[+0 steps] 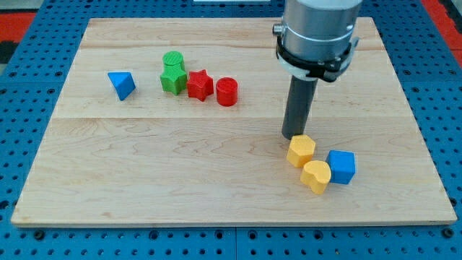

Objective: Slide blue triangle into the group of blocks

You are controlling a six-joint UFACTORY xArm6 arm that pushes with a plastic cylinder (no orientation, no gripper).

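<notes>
A blue triangle (121,84) sits alone at the upper left of the wooden worktop (144,173), just left of a green and red cluster: green cylinder (173,61), green block (172,79), red star (200,84), red cylinder (227,92). My tip (294,136), a bare rod with no fingers and holding nothing, stands far right of it, touching a yellow block (301,150).

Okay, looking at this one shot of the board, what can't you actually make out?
- Camera view: the arm above my tip is cut off by the view's top.
- Whether my tip touches the upper yellow block: they meet in the view, contact unclear.
- The green cylinder stands partly behind the green star-like block, so its base is hidden.
</notes>
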